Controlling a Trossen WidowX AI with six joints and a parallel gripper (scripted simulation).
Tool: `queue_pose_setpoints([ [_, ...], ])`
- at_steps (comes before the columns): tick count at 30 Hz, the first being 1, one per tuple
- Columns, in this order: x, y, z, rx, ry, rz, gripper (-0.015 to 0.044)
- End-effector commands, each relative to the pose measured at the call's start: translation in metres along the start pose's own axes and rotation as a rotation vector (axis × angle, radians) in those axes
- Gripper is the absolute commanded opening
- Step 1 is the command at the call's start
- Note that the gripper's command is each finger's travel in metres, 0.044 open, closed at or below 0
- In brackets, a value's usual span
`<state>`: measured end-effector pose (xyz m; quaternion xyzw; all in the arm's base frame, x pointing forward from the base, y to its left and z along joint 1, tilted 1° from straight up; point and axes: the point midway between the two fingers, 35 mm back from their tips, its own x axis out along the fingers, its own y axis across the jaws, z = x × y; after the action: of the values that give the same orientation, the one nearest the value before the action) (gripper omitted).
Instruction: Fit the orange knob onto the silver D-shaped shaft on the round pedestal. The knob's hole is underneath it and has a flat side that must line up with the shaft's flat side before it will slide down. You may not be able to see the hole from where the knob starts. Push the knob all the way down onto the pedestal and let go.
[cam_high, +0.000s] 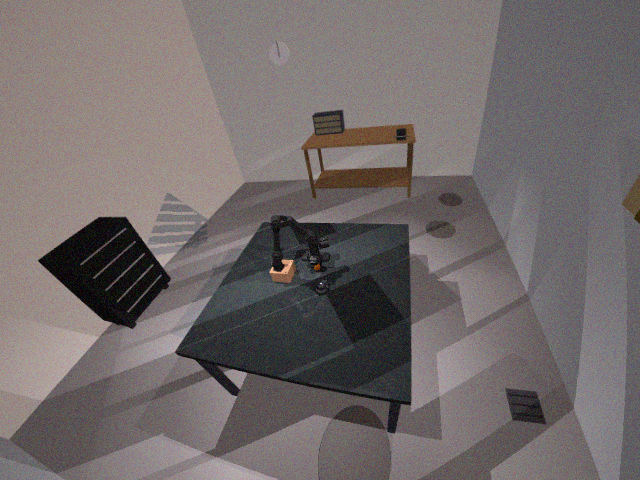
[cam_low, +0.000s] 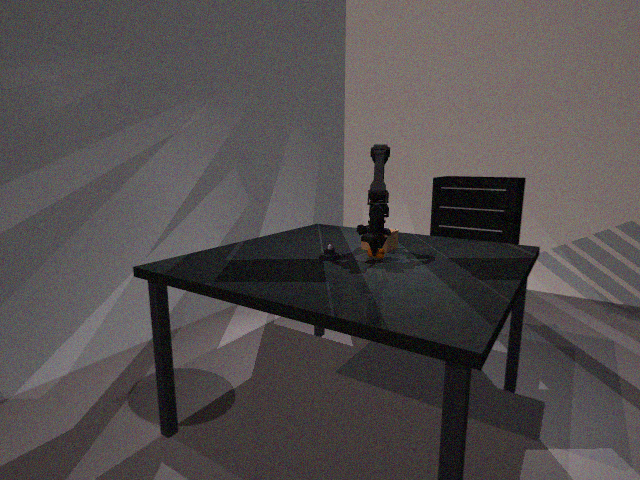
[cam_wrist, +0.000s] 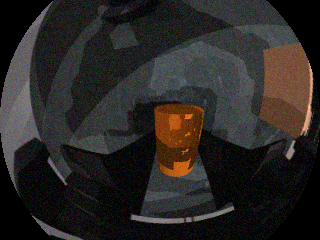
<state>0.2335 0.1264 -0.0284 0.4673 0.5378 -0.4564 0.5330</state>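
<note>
The orange knob (cam_high: 317, 267) (cam_low: 375, 254) (cam_wrist: 178, 142) is held upright in the wrist view, its wider end towards the camera. Its hole is hidden underneath. My gripper (cam_high: 317, 265) (cam_low: 376, 252) (cam_wrist: 176, 134) is shut on it, one dark finger on each side. Whether the knob touches the table is hard to tell. The round dark pedestal (cam_high: 322, 289) (cam_low: 329, 255) stands apart from the knob, on its nearer side in the top view and to its left in the exterior view. In the wrist view the pedestal (cam_wrist: 131, 11) is cut off at the top edge. The shaft's flat side cannot be made out.
A salmon-coloured box (cam_high: 282, 273) (cam_low: 393, 241) (cam_wrist: 285, 82) stands at the arm's base, on the right in the wrist view. The dark table (cam_high: 289, 330) (cam_low: 413, 304) carries patchy shadows. A black drawer cabinet (cam_high: 111, 268) (cam_low: 478, 209) and a wooden bench (cam_high: 361, 136) stand away from the table.
</note>
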Motion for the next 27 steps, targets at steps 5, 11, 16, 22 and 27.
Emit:
queue_pose_setpoints([
  [5, -0.0006, 0.0006, 0.0001, -0.173, -0.002, 0.002, 0.0179],
  [11, -0.0006, 0.0006, 0.0001, -0.226, -0.002, 0.002, 0.0179],
  [16, -0.0006, 0.0006, 0.0001, -0.400, -0.002, 0.001, 0.0179],
  [22, -0.0007, 0.0007, 0.0001, -0.610, -0.002, 0.001, 0.0179],
  [27, -0.0007, 0.0007, 0.0001, -0.697, -0.002, 0.001, 0.0179],
])
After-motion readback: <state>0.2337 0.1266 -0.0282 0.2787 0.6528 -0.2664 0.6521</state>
